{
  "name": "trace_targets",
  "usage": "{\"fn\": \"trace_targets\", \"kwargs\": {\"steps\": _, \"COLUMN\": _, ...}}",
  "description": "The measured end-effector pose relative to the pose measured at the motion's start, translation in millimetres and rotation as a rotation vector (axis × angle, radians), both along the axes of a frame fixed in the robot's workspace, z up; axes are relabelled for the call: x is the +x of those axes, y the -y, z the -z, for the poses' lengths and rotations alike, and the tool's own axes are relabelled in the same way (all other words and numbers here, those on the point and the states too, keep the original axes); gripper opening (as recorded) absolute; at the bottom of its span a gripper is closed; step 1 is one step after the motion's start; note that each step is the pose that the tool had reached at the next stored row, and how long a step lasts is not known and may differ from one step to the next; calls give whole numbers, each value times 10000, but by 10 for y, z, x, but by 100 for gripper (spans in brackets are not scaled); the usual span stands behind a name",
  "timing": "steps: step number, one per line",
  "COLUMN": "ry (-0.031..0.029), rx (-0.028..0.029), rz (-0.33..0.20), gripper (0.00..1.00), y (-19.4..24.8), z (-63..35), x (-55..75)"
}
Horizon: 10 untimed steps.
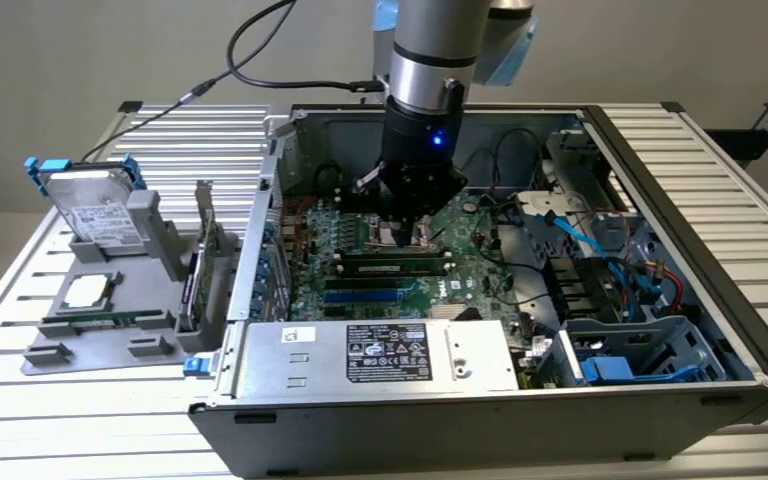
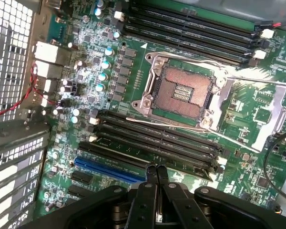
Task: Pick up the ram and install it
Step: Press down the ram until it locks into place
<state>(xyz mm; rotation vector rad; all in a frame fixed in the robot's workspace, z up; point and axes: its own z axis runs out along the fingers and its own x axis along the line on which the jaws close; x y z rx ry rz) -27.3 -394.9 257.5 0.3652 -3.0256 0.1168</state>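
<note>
A: How far along is the install?

B: Judging by the exterior view, a green ram (image 1: 387,266) stick already lies seated in 1 of the memory slots (image 2: 157,143) on the motherboard (image 1: 471,255), just in front of the claw (image 1: 404,232). That suggests the placing is largely done; whether it is fully latched, I can't tell.

A: And the claw?

B: Closed tight, fingertips together, holding nothing. In the wrist view the claw (image 2: 157,172) sits just above the slot bank beside the bare CPU socket (image 2: 183,90).

A: Anything left outside the computer case (image 1: 491,420)?

B: A grey fixture (image 1: 104,300) on the bench (image 1: 37,420) carries a hard drive (image 1: 91,205), a processor chip (image 1: 84,291) and an upright expansion card (image 1: 204,250).

A: Any readable writing?

B: The power supply (image 1: 371,355) has a dark label, but the text is too small to read.
</note>
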Motion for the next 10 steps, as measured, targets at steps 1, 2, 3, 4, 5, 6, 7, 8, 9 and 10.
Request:
{"fn": "trace_targets", "kwargs": {"steps": 1, "ry": 18, "rx": 0, "rz": 124, "gripper": 10, "y": 0, "z": 0, "x": 0}}
{"fn": "trace_targets", "kwargs": {"steps": 2, "ry": 39, "rx": 1, "rz": 235, "gripper": 10, "y": 0, "z": 0, "x": 1}}
{"fn": "trace_targets", "kwargs": {"steps": 3, "ry": 60, "rx": 1, "rz": 346, "gripper": 10, "y": 0, "z": 0, "x": 1}}
{"fn": "trace_targets", "kwargs": {"steps": 4, "ry": 79, "rx": 1, "rz": 458, "gripper": 10, "y": 0, "z": 0, "x": 0}}
{"fn": "trace_targets", "kwargs": {"steps": 5, "ry": 95, "rx": 2, "rz": 574, "gripper": 10, "y": 0, "z": 1, "x": 0}}
{"fn": "trace_targets", "kwargs": {"steps": 6, "ry": 110, "rx": 0, "rz": 689, "gripper": 10, "y": 0, "z": 0, "x": 0}}
{"fn": "trace_targets", "kwargs": {"steps": 7, "ry": 122, "rx": 0, "rz": 810, "gripper": 10, "y": 0, "z": 0, "x": 0}}
{"fn": "trace_targets", "kwargs": {"steps": 8, "ry": 128, "rx": -2, "rz": 934, "gripper": 10, "y": 0, "z": 0, "x": 0}}
{"fn": "trace_targets", "kwargs": {"steps": 9, "ry": 132, "rx": -3, "rz": 1051, "gripper": 10, "y": 0, "z": -1, "x": 0}}
{"fn": "trace_targets", "kwargs": {"steps": 10, "ry": 136, "rx": -5, "rz": 1173, "gripper": 10, "y": 0, "z": -1, "x": 0}}
